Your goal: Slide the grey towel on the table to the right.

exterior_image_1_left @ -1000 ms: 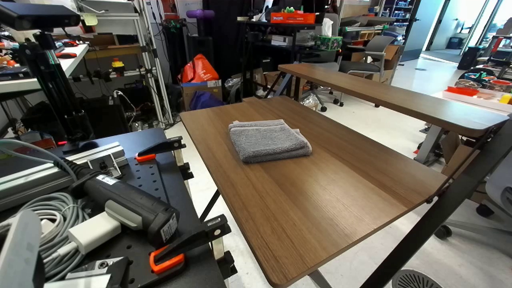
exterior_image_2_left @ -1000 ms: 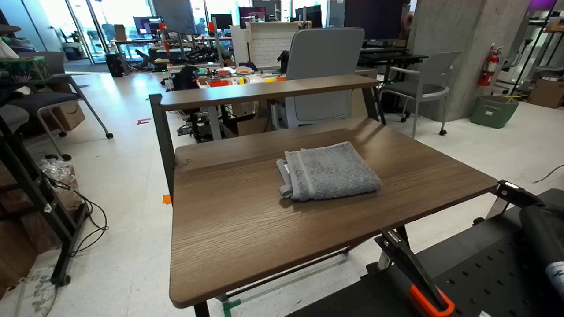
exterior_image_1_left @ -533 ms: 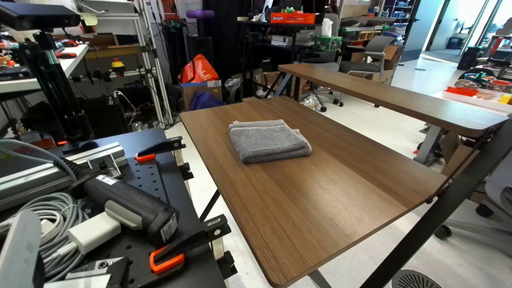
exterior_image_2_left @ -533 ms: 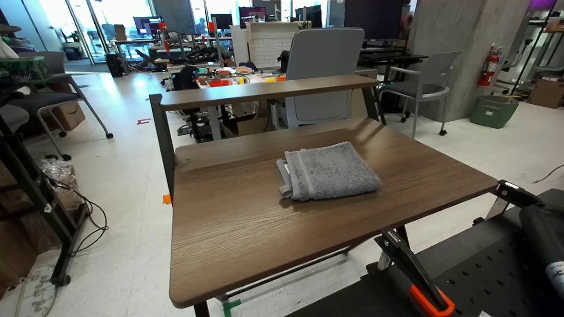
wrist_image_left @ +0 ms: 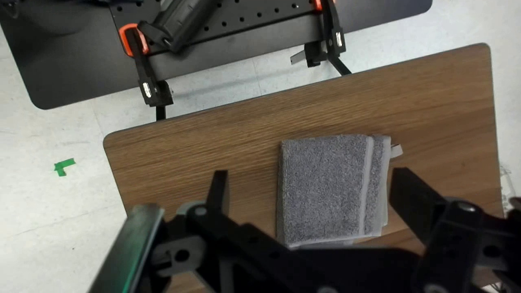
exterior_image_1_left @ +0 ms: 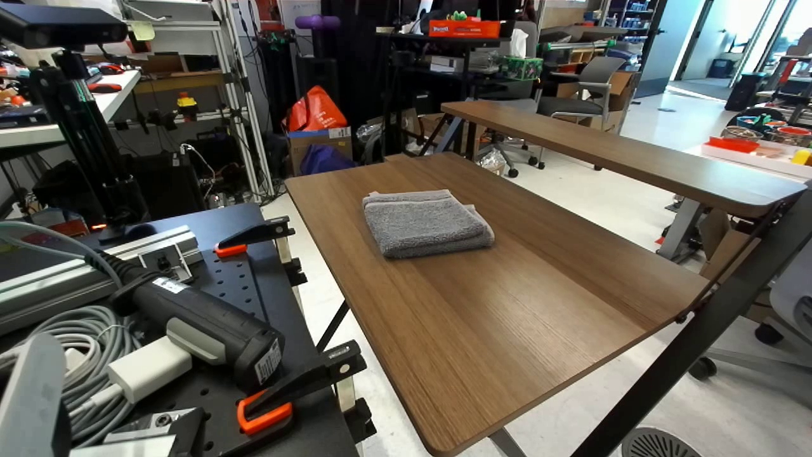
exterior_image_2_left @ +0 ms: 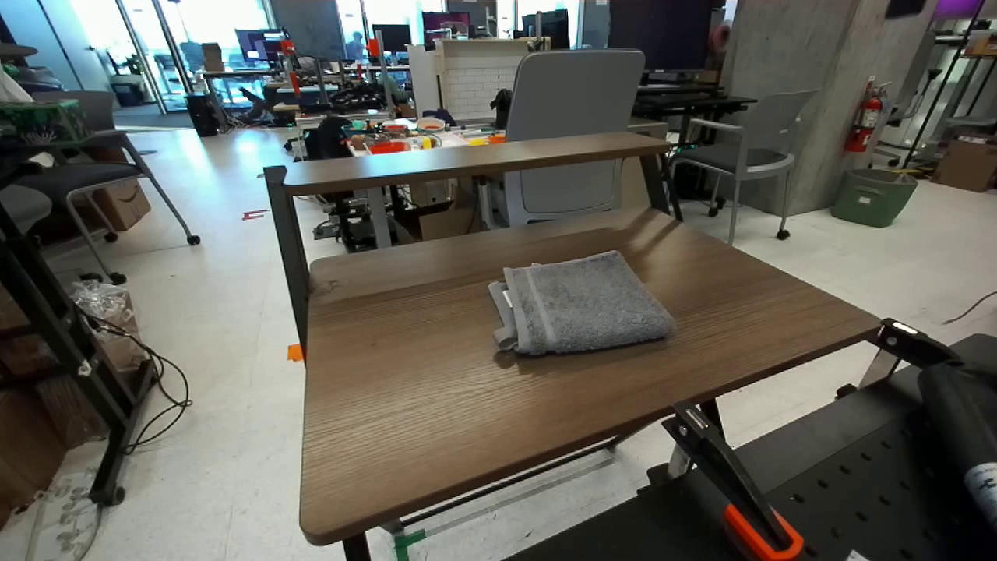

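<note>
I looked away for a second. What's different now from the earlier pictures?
Very little: in an exterior view, a dark shape has come in at the top edge, toward the right; too little shows to say what it is. The towel and table stayed put. The hand is open, holding nothing, but without an earlier wrist picture I can't say whether it moved.

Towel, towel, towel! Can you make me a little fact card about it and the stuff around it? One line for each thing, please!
Towel: grey, folded, lying on the table
Table: brown, with a wood-grain top
Hand: open, not touching the towel
Bench: black, beside the table, with a gap between them
Clamps: two, black and orange, on the bench's edge
Tape: green, stuck on the pale floor
</note>
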Controlling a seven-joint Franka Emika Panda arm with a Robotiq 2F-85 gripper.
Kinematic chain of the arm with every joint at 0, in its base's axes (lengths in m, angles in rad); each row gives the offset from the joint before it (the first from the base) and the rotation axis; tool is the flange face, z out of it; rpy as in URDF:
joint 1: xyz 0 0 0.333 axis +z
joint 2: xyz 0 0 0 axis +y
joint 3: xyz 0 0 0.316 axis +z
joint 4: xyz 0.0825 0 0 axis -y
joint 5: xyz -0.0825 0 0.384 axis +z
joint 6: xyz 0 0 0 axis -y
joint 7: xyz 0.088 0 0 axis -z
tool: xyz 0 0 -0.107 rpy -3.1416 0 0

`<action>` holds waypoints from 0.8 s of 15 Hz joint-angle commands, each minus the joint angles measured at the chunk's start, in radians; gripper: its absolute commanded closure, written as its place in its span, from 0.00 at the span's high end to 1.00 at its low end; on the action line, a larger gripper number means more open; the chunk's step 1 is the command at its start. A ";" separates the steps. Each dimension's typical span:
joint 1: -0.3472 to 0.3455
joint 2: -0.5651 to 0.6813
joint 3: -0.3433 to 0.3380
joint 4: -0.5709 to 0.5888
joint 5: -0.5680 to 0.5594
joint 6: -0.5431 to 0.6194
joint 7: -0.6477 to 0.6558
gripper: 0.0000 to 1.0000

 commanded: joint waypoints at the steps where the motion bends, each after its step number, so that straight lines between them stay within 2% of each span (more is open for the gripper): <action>1: 0.004 0.160 0.045 0.085 -0.012 0.089 0.099 1.00; 6: 0.035 0.309 0.089 0.117 -0.070 0.249 0.221 1.00; 12: 0.109 0.468 0.091 0.143 -0.175 0.398 0.361 1.00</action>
